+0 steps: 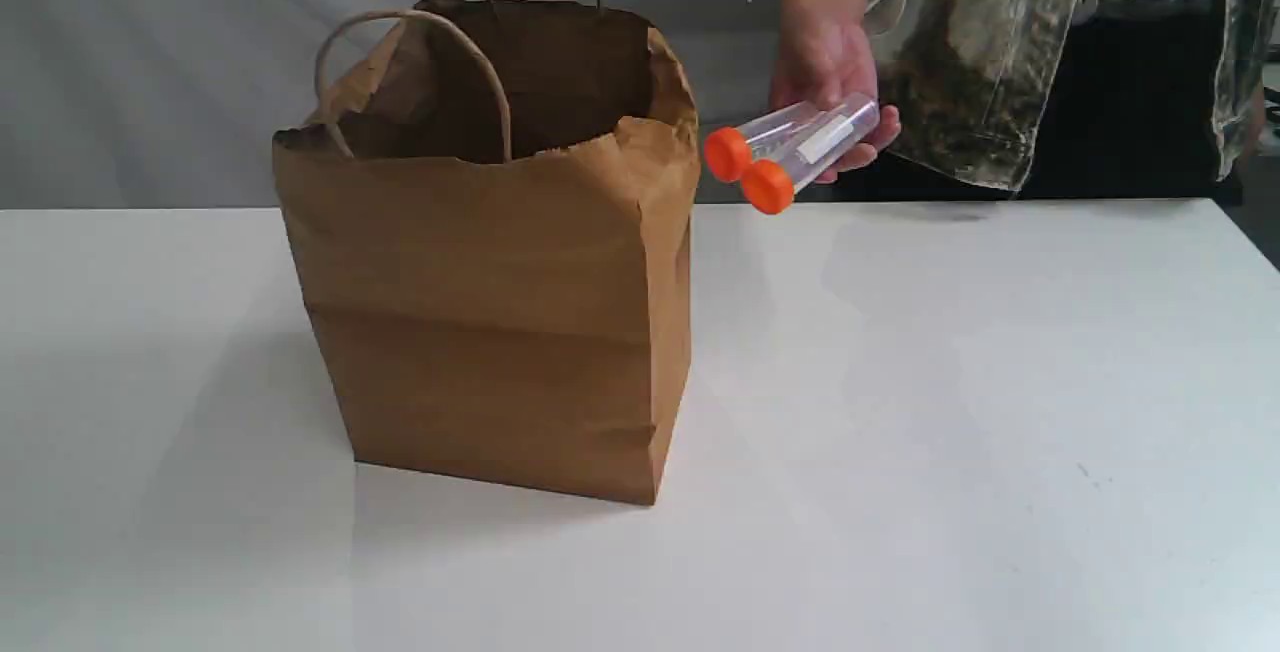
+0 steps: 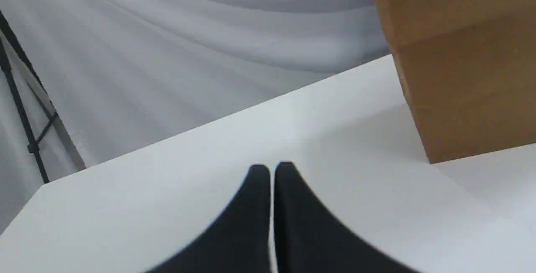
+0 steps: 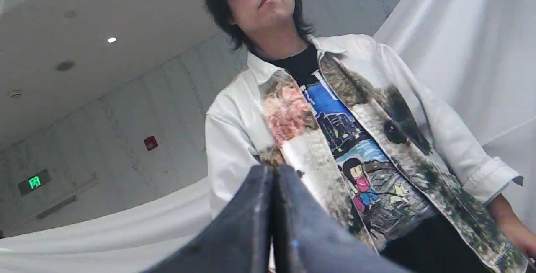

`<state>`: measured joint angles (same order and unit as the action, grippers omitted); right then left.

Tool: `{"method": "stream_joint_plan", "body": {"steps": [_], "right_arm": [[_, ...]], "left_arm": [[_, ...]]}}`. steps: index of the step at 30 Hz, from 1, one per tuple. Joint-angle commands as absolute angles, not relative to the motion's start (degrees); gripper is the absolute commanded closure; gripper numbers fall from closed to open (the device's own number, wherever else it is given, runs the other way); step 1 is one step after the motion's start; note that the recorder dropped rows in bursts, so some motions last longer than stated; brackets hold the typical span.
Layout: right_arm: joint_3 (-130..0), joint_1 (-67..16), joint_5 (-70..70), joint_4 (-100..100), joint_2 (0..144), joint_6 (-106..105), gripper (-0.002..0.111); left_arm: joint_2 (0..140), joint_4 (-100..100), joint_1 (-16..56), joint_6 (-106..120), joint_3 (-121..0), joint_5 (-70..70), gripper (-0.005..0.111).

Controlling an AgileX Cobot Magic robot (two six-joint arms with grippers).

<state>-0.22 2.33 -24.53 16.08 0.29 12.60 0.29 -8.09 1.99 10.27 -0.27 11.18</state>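
Note:
A brown paper bag with twine handles stands open on the white table. A person's hand holds two clear tubes with orange caps in the air just right of the bag's rim. Neither arm shows in the exterior view. In the left wrist view my left gripper is shut with nothing in it, well above the table, with the bag's corner a short way off. In the right wrist view my right gripper is shut and empty, pointing up at the person.
A grey-white cloth backdrop hangs behind the table. A black stand rises beyond the table's edge in the left wrist view. The person stands at the far side of the table, right of the bag.

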Motion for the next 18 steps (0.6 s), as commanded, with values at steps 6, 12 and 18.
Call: {"method": "stream_joint_plan", "body": {"steps": [6, 12, 18], "right_arm": [[0.0, 2.6, -28.7, -4.1, 0.0, 23.8, 0.108], [0.0, 2.6, -49.1, -28.2, 0.0, 29.9, 0.108], [0.0, 2.6, -55.7, -26.2, 0.0, 23.0, 0.108]], "left_arm": [[0.0, 16.4, 2.3, 8.7, 0.0, 3.4, 0.106], [0.0, 25.3, 2.3, 4.2, 0.0, 0.0, 0.106], [0.0, 26.9, 2.3, 2.9, 0.0, 0.3, 0.106]]}}
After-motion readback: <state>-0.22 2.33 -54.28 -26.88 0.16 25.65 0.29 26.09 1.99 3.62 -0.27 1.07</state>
